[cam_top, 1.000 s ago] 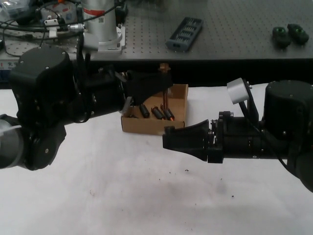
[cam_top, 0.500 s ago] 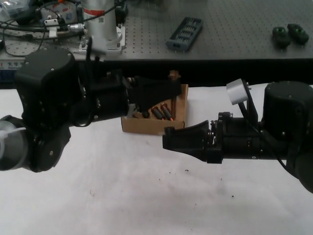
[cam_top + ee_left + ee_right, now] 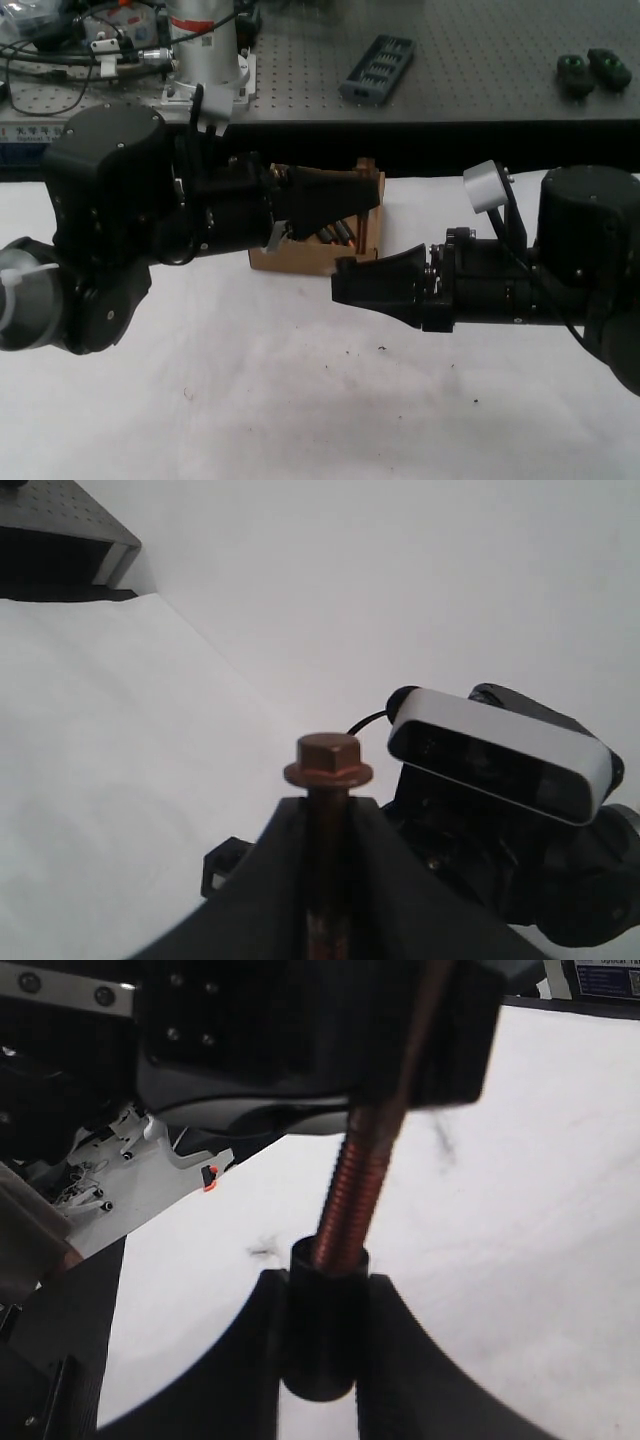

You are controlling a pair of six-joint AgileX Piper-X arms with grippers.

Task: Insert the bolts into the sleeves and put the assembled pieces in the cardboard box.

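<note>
Bolt [image 3: 326,780], coppery: left hand [image 3: 326,815] clamped on its shank, hex head clear; the threaded end is still apart from the mouth of the black sleeve [image 3: 322,1332], which the right hand [image 3: 322,1295] pinches round the barrel, near the cardboard box [image 3: 300,262] at centre of the high view. Both look rigid, light metal; the threads should give purchase, but the smooth sleeve may slip or cock, so a mid-barrel hold suits. White-covered tabletop [image 3: 300,400]; perforated bench [image 3: 480,80] along the frame's top.

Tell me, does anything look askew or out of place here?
Yes. In the right wrist view the bolt is held at a slant to the sleeve: its threaded shaft leans away from the sleeve's axis, so the two are not lined up. Nothing looks spilled or damaged.
</note>
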